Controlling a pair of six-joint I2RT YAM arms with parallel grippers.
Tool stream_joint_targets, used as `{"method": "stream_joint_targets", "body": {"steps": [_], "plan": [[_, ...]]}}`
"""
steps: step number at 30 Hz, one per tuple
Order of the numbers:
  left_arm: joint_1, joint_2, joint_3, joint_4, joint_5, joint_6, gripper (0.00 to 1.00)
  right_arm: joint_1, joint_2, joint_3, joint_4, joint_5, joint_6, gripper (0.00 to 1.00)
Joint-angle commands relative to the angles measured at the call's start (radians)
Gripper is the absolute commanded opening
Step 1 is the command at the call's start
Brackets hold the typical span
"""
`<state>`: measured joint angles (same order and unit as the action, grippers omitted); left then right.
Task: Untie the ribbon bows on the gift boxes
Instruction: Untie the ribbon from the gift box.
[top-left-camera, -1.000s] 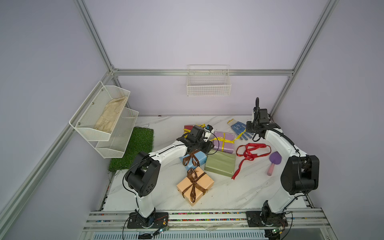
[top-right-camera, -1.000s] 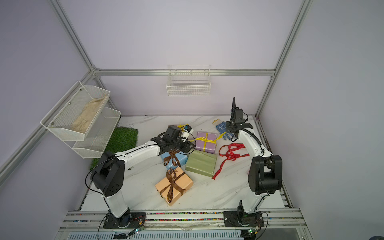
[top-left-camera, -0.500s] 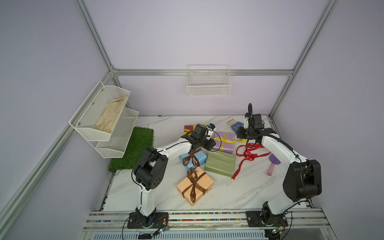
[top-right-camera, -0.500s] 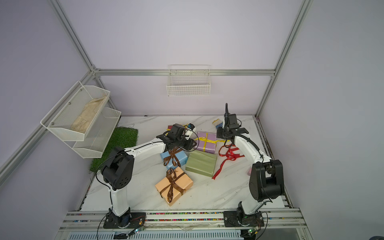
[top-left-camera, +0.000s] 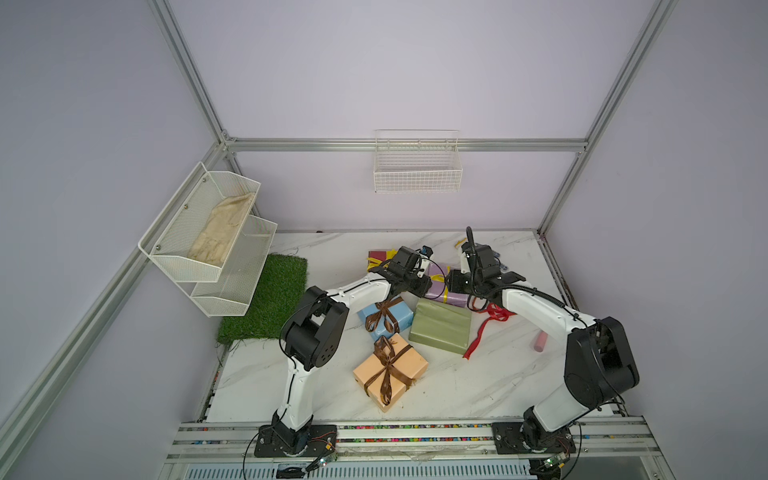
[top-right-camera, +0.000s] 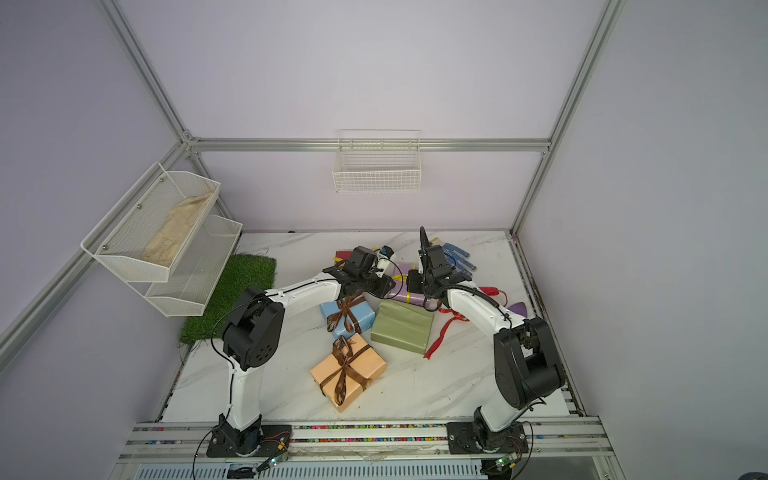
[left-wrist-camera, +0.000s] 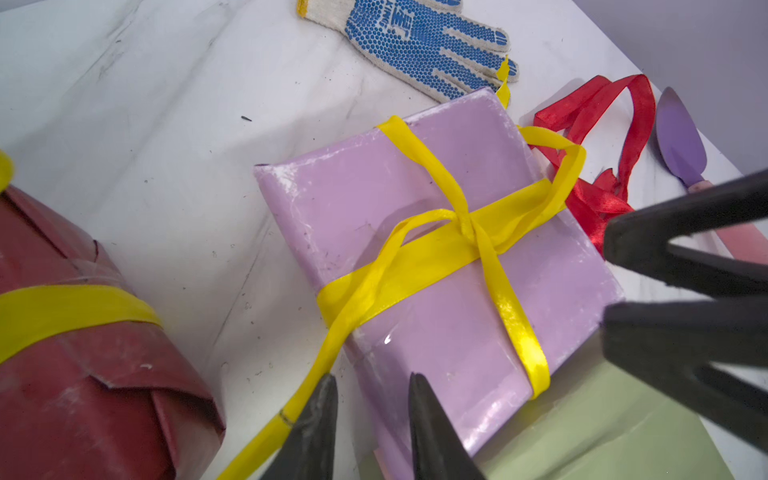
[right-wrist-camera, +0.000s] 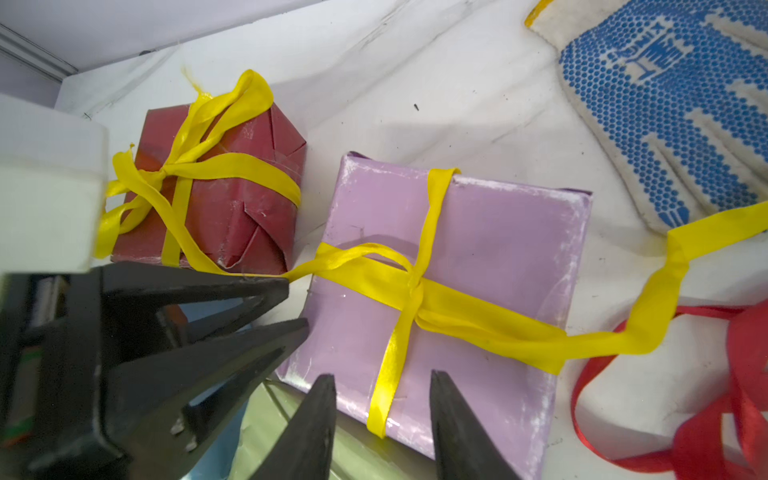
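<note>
Both my arms have moved in beside the lilac box (left-wrist-camera: 353, 199). My left gripper (left-wrist-camera: 372, 376) and right gripper (right-wrist-camera: 382, 374) are open and empty, so its yellow bow (left-wrist-camera: 465, 224) is still tied.

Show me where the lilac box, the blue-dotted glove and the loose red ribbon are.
lilac box (right-wrist-camera: 498, 249): right wrist view, bare top face.
blue-dotted glove (left-wrist-camera: 411, 45): left wrist view, palm.
red ribbon (left-wrist-camera: 598, 208): left wrist view, crumpled middle bunch.
</note>
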<state>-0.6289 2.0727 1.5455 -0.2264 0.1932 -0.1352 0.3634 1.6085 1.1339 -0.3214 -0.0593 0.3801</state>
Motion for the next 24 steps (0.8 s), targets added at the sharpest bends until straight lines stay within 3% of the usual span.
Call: {"method": "stream_joint_targets", "body": {"steps": [1, 15, 24], "plan": [[0.001, 0.018, 0.065, 0.017, -0.012, 0.002, 0.3, 0.011, 0.019, -0.025, 0.065, 0.002, 0.035, 0.39], [0.001, 0.035, 0.044, 0.029, -0.005, -0.041, 0.3, 0.015, 0.111, -0.036, 0.125, 0.03, 0.049, 0.34], [0.0, 0.049, 0.016, 0.056, 0.012, -0.072, 0.29, 0.014, 0.15, -0.02, 0.138, 0.014, 0.021, 0.18]]}}
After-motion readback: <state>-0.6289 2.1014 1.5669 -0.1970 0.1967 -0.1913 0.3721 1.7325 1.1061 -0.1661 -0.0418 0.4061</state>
